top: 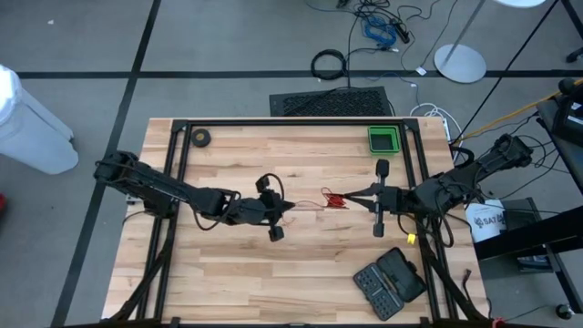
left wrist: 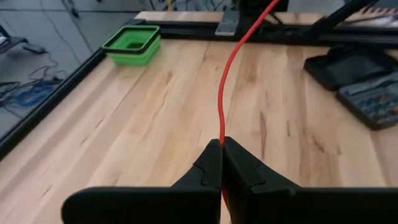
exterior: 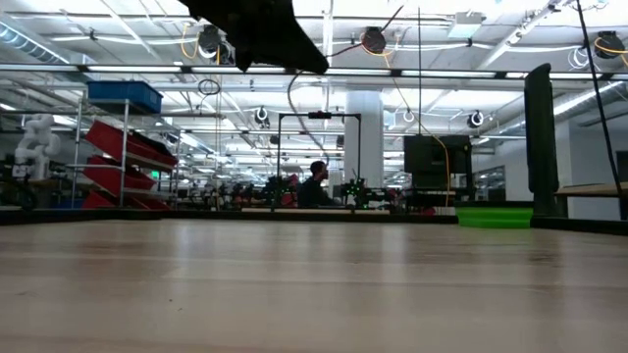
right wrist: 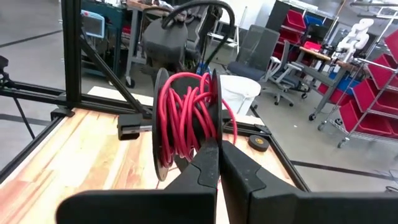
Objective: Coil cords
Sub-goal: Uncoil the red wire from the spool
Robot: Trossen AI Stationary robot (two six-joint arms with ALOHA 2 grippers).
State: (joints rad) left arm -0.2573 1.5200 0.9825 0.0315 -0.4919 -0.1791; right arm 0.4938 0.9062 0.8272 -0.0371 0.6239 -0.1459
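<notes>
Above the counter, short of the green bin, the left gripper pinches the thin, limp red cord while the right gripper, clamped shut, carries its light reel by the rim.

I see a big open workshop or robotics lab: red bins on metal shelving, rows of ceiling lights, office chairs, a person at distant benches, my wooden table on concrete floor.
</notes>
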